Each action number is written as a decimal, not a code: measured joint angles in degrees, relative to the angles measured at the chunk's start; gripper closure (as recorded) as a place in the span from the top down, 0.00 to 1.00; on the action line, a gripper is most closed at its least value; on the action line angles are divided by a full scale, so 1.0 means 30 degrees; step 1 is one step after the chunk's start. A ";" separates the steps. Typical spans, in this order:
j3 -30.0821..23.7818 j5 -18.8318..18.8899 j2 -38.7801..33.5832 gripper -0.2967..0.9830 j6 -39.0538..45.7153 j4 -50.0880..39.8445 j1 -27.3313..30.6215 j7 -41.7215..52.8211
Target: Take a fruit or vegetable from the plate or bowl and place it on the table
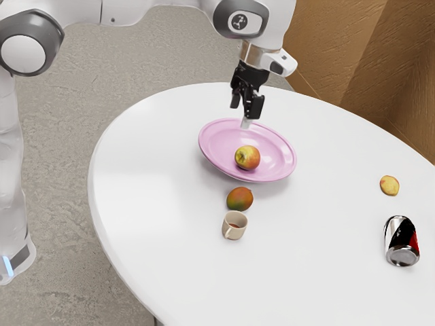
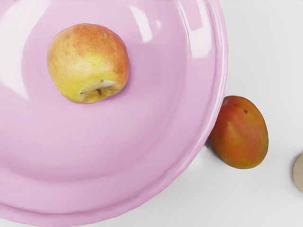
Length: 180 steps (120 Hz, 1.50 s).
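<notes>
Jaws hung spread above a pink plate (image 1: 221,145), whose apple (image 1: 248,157), likely firm and slick, suited gripping across its middle.

The plate (image 1: 216,146) is plain pink; the apple (image 1: 247,157) is yellow, blushed red-orange. The mango (image 1: 240,199) is orange-red with green, the desk (image 1: 156,204) white, the cup (image 1: 235,231) beige.

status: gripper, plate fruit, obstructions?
Gripper open, empty, above pink plate. Apple on plate, nothing on top. Mango close outside rim, could crowd placement there.
</notes>
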 joint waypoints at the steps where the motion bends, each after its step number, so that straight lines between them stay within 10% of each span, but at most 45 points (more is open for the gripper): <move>1: 0.0422 0.0034 0.0210 0.77 -0.0075 0.0792 -0.0424 0.0035; 67: 0.2894 0.0521 0.1047 0.77 -0.2741 0.9278 -0.0455 0.1521; 148: 0.2821 0.0292 0.6518 0.77 -0.1099 0.9203 -0.0352 0.2168; 180: 0.2762 -0.0253 0.4852 0.77 0.2166 0.3308 -0.0710 0.2320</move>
